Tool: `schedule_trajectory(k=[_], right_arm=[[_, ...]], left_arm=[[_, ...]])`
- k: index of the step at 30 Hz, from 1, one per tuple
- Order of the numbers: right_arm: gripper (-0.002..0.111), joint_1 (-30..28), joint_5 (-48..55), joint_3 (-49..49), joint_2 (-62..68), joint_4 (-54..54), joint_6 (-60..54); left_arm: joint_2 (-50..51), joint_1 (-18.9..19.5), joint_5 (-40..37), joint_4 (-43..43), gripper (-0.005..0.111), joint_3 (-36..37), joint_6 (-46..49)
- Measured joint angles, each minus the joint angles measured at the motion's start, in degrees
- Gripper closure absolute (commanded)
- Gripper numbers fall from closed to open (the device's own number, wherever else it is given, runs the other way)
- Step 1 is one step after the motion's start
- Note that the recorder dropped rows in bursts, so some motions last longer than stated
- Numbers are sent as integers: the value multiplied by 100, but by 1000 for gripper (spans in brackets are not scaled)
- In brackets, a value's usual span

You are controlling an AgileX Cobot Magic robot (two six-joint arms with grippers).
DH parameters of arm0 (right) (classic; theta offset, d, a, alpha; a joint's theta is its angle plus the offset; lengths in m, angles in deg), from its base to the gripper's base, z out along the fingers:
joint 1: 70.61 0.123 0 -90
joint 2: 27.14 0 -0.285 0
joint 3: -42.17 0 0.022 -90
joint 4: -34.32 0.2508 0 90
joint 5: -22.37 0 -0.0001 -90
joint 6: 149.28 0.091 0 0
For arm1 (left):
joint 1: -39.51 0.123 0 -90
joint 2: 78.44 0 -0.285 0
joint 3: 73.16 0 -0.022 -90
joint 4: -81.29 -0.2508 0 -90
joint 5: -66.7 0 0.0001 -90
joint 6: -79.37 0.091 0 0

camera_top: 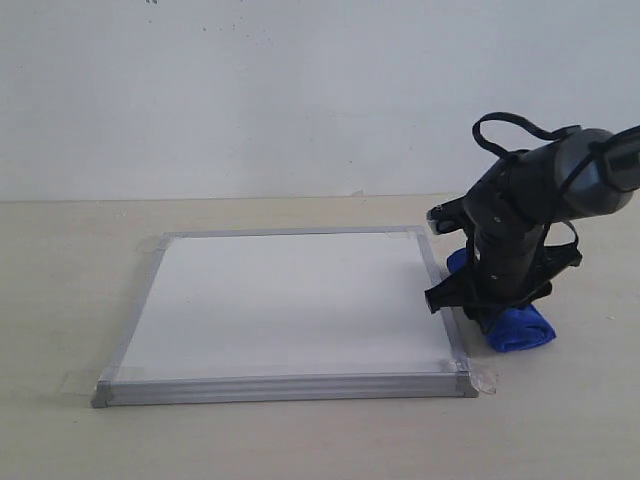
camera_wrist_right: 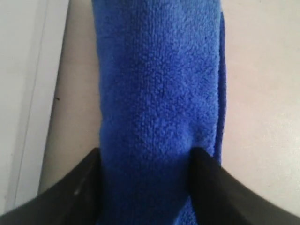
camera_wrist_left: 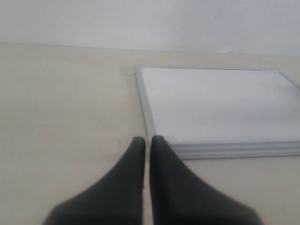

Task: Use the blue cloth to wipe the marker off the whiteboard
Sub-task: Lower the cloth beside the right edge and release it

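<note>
While the beige table carries everything, the whiteboard lies flat on it, with clear tape at its corners. The right arm leans down just past the board's right edge. The right gripper is clamped on the blue cloth, one finger pressed into each side of the roll. The cloth rests on the table just beside the frame, off the board. The left gripper has its jaws together with nothing held, near a taped board corner.
</note>
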Motion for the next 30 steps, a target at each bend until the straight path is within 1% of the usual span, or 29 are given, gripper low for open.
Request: schedule_trajectory(k=[4, 5, 10, 20, 25, 26, 27, 29, 30], right_arm=[[107, -9, -11, 0, 4, -63, 14], [108, -9, -11, 0, -8, -63, 26], [101, -9, -155, 0, -67, 239, 79], [102, -9, -323, 0, -99, 910, 93], [101, -9, -326, 0, -113, 1072, 102], [99, -9, -326, 0, -112, 1085, 102], [94, -9, -326, 0, -112, 1085, 102], [82, -9, -326, 0, -112, 1098, 88], [74, -9, -326, 0, -112, 1109, 39]], left_arm=[[0, 0, 0, 0, 103, 0, 0], [0, 0, 0, 0, 103, 0, 0], [0, 0, 0, 0, 103, 0, 0], [0, 0, 0, 0, 103, 0, 0], [0, 0, 0, 0, 103, 0, 0], [0, 0, 0, 0, 103, 0, 0], [0, 0, 0, 0, 103, 0, 0], [0, 0, 0, 0, 103, 0, 0], [0, 0, 0, 0, 103, 0, 0]])
